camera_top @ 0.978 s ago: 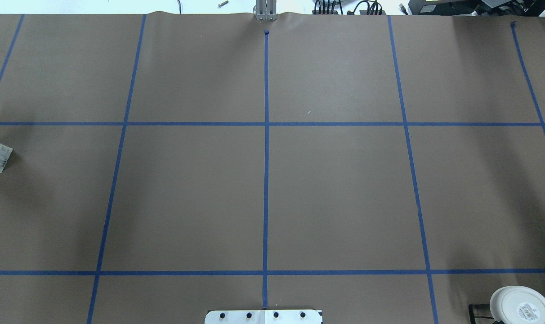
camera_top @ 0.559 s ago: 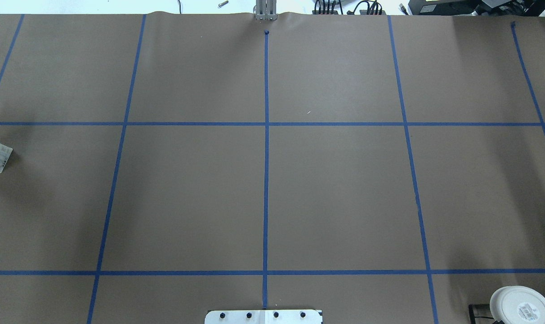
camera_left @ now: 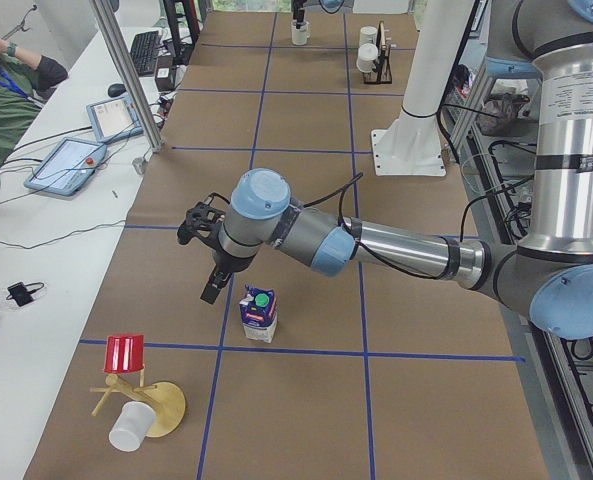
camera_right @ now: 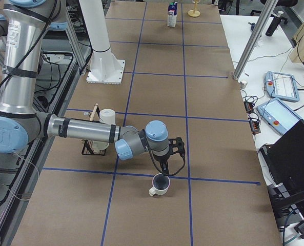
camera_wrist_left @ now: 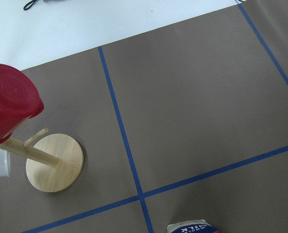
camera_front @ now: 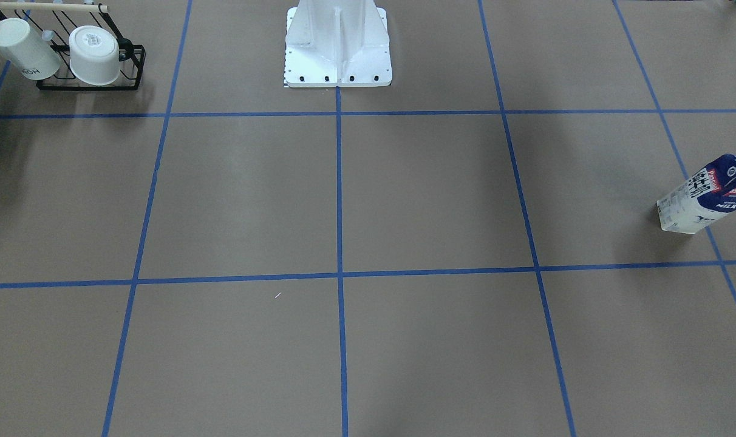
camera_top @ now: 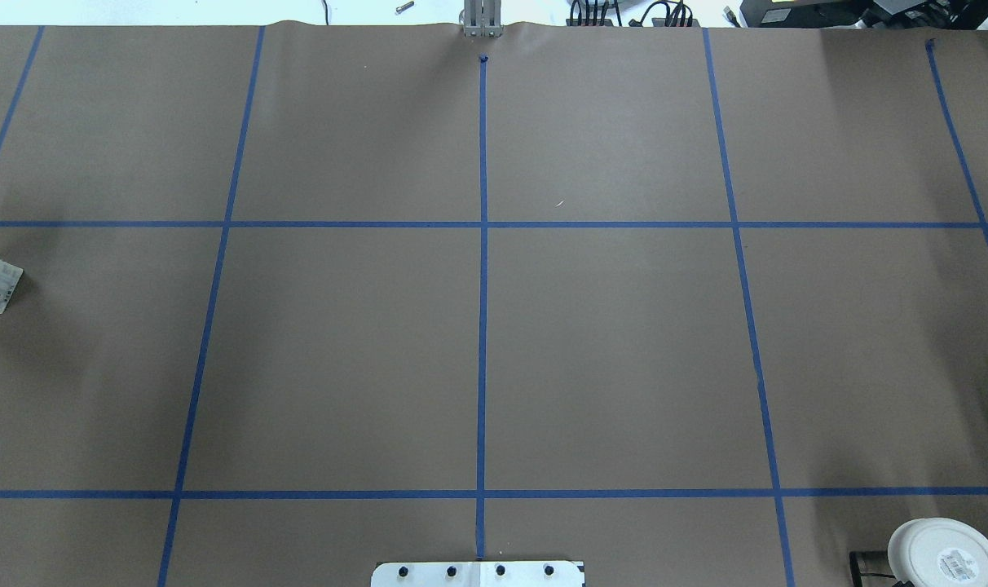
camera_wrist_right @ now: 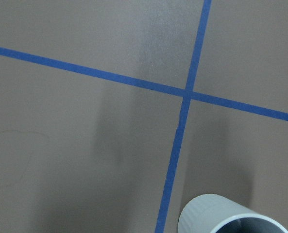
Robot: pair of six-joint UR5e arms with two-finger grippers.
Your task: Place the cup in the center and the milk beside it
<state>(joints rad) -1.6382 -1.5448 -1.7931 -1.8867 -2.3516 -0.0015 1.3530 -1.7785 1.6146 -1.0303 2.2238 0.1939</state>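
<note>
The milk (camera_left: 259, 315) stands upright near the table's left end; it also shows in the front view (camera_front: 708, 197) and at the left wrist view's bottom edge (camera_wrist_left: 190, 228). My left gripper (camera_left: 209, 293) hangs just beside it, slightly above; I cannot tell whether it is open or shut. The cup (camera_right: 160, 184), white with a dark inside, stands near the right end; its rim shows in the right wrist view (camera_wrist_right: 228, 216). My right gripper (camera_right: 164, 170) hangs just over its rim; I cannot tell its state. The center (camera_top: 483, 359) is bare brown surface crossed by blue tape.
A black wire rack (camera_front: 88, 85) holding two white cups stands near the robot's right side, close to the cup (camera_right: 98, 138). A wooden mug tree (camera_left: 136, 400) with a red cup (camera_wrist_left: 10, 107) and a white cup (camera_left: 129, 428) stands beyond the milk. The robot base (camera_front: 337, 42) stands mid-table.
</note>
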